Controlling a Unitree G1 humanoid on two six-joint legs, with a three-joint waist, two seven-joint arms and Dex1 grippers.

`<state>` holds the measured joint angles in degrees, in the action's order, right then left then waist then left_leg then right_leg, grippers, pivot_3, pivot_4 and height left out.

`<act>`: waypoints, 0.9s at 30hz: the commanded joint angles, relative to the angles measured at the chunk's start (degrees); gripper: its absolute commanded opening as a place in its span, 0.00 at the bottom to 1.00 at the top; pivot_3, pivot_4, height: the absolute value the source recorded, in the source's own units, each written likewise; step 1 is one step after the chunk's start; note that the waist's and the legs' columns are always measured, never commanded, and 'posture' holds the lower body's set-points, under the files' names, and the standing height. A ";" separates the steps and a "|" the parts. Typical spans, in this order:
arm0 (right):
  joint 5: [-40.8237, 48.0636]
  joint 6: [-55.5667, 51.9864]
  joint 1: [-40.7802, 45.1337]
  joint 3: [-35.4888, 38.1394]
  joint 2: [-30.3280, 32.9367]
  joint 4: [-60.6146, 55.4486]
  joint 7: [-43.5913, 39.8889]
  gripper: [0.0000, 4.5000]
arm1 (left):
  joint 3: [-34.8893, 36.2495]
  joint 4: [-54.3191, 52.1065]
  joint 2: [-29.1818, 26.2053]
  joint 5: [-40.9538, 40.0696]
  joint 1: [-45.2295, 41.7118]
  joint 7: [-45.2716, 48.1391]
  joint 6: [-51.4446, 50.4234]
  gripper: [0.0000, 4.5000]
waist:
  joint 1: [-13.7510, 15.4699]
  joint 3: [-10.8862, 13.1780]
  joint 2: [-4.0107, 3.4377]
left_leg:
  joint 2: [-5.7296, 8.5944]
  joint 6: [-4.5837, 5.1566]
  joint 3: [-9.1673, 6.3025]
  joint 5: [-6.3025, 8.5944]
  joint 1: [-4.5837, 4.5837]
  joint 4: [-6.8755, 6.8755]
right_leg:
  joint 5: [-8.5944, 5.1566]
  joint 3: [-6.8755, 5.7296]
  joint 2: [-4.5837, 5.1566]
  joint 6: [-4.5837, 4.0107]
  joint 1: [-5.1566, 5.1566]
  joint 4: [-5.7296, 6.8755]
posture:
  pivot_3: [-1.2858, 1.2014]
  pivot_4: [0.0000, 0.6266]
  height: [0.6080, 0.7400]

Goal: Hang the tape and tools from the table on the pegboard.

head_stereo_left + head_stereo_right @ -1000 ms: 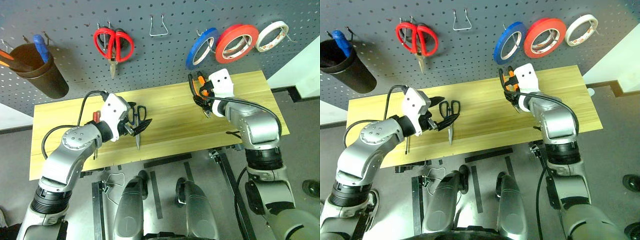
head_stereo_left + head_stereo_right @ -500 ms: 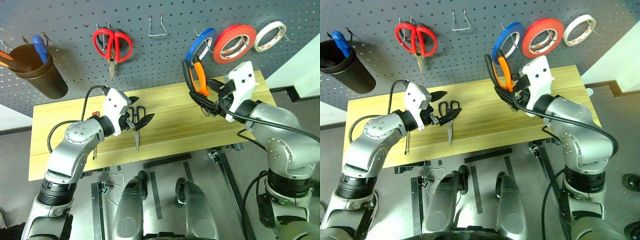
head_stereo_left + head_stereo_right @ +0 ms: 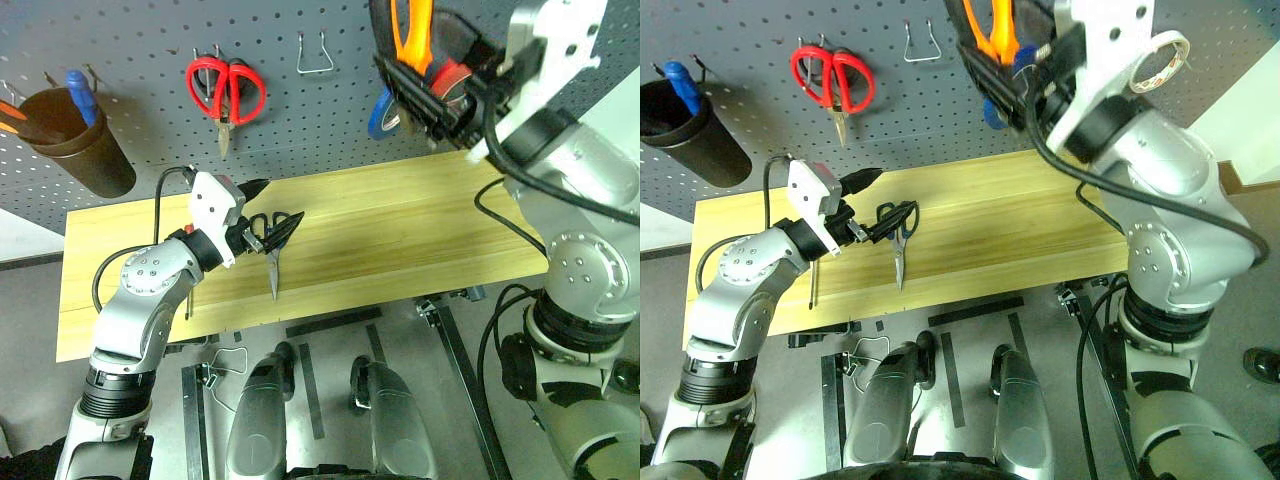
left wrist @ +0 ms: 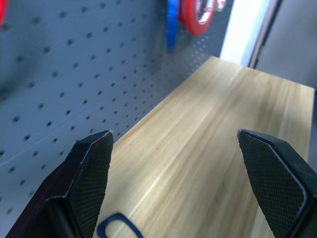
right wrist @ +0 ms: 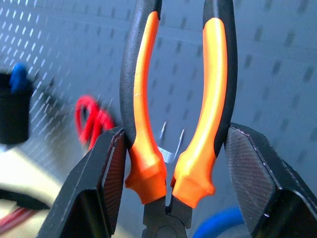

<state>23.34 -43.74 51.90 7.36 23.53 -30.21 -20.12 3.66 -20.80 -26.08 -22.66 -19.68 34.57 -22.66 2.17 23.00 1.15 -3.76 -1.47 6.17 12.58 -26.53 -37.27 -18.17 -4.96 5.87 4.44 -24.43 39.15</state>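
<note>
The pliers [image 3: 415, 30], with orange-and-black handles, are up in front of the dark grey pegboard [image 3: 130, 40], and my right gripper [image 5: 171, 188] is shut on them just above their head. Behind them the red tape [image 3: 455, 78] hangs on the board, mostly covered. On the table [image 3: 400, 220] lie the scissors [image 3: 272, 250] with dark handles, blades towards the front edge. My left gripper [image 3: 268, 210] hovers open right over their handles with nothing between its fingers. The screwdriver's thin shaft [image 3: 812, 288] pokes out under my left forearm; its red handle is mostly hidden.
Hanging on the board are red-handled scissors [image 3: 226, 90], an empty wire hook [image 3: 316, 55], a blue tape roll [image 3: 383, 112] and a white roll [image 3: 1160, 55]. A dark cup [image 3: 75, 145] holding a blue-handled tool hangs at the far left.
My right gripper has lifted the pliers off the table and swung them up in front of the pegboard by the tape rolls. The left gripper has stayed over the scissors, tipping up slightly.
</note>
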 commanded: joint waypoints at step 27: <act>-9.49 21.51 9.61 -3.19 -11.20 20.02 8.14 0.58 | 3.20 0.29 4.28 -0.36 4.23 -3.10 14.71 0.93 | -0.06 -0.23 0.21 | -0.02 0.00 -0.01 -0.05 -0.02 -0.17 | 0.03 -0.14 0.00 -0.04 0.07 0.17 | 0.56 0.48 1.00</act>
<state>12.21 -25.18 58.82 1.27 14.13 -6.97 -14.62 6.39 -19.68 -21.90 -22.94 -15.97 31.39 -9.48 2.11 22.76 1.36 -3.79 -1.47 6.16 12.52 -26.54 -37.44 -18.15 -5.09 5.86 4.40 -24.36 39.33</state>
